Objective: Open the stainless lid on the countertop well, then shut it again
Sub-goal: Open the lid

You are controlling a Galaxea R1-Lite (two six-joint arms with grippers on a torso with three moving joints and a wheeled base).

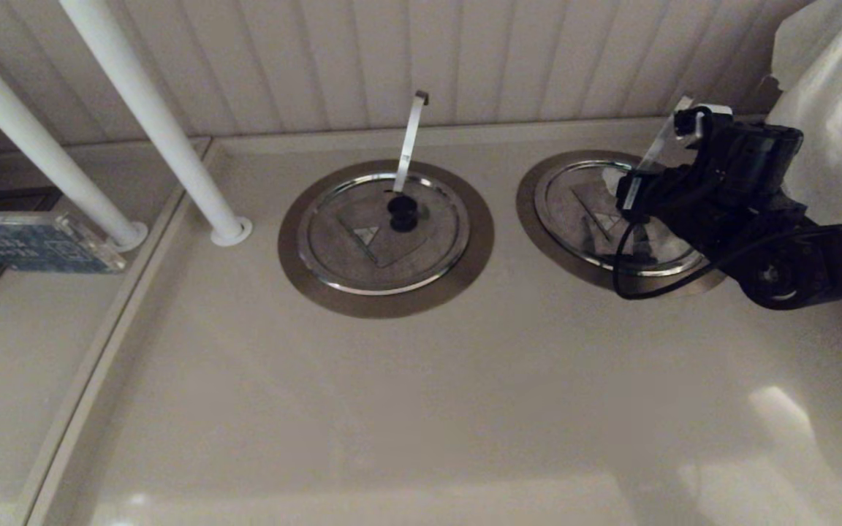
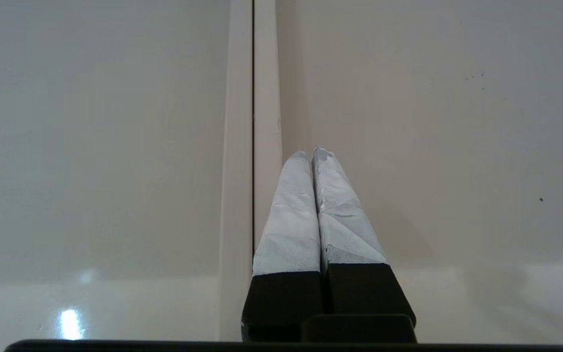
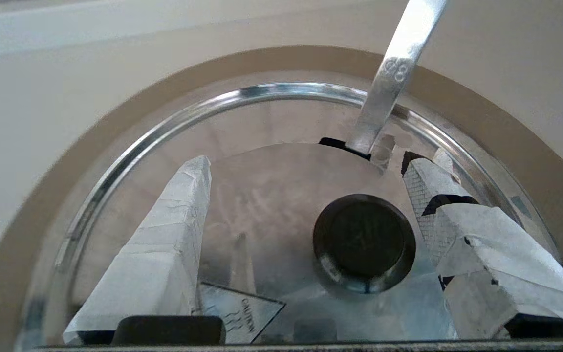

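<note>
The stainless lid (image 1: 582,212) lies flat in the brushed-steel collar (image 1: 531,212) of the countertop well at the right, and the hole beneath it is hidden. Its straight-tipped handle (image 1: 661,139) leans up toward the wall. My right gripper (image 1: 622,186) hovers just over this lid. In the right wrist view it is open (image 3: 308,164), with the black knob (image 3: 363,243) between the taped fingers, nearer one of them and touched by neither. The lid (image 3: 271,195), handle (image 3: 399,68) and collar (image 3: 91,146) show there too. My left gripper (image 2: 311,152) is shut and empty over a counter seam.
The twin lid (image 1: 370,234) with its hook-tipped handle (image 1: 411,139) sits at the counter's middle. Two white poles (image 1: 150,117) slant up at the left beside a blue box (image 1: 33,241). White cloth (image 1: 837,109) hangs at the far right. The panelled wall stands close behind both wells.
</note>
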